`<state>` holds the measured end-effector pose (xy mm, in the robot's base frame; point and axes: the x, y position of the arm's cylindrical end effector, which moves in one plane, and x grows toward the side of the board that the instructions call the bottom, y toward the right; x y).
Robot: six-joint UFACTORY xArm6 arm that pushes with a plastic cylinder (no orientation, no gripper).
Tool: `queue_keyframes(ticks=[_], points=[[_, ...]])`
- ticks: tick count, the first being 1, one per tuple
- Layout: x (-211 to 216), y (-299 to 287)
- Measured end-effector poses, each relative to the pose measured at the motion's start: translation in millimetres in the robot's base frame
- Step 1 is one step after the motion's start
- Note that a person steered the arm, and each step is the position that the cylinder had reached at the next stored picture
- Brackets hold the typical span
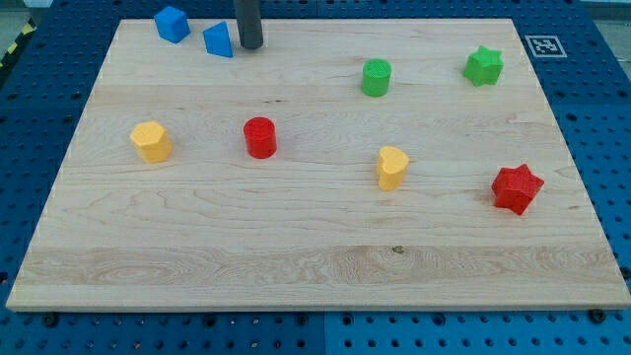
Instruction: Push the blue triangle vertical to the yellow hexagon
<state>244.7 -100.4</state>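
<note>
Pale wooden board [315,247] with eight coloured blocks, my tip [250,46] at the view's top.
Camera view: my tip is a bare rod with nothing to open or close, standing just right of the blue triangle [219,40], close beside it; contact is unclear. A blue cube [172,24] sits just left of the triangle. The yellow hexagon [151,141] lies well below, toward the view's left. Red cylinder [260,137], yellow heart [391,167], red star [517,188], green cylinder [376,77] and green star [483,66] are spread across the rest.
</note>
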Motion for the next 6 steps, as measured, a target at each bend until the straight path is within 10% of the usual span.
queue_keyframes(ticks=[6], points=[[-4.4,-69.6]])
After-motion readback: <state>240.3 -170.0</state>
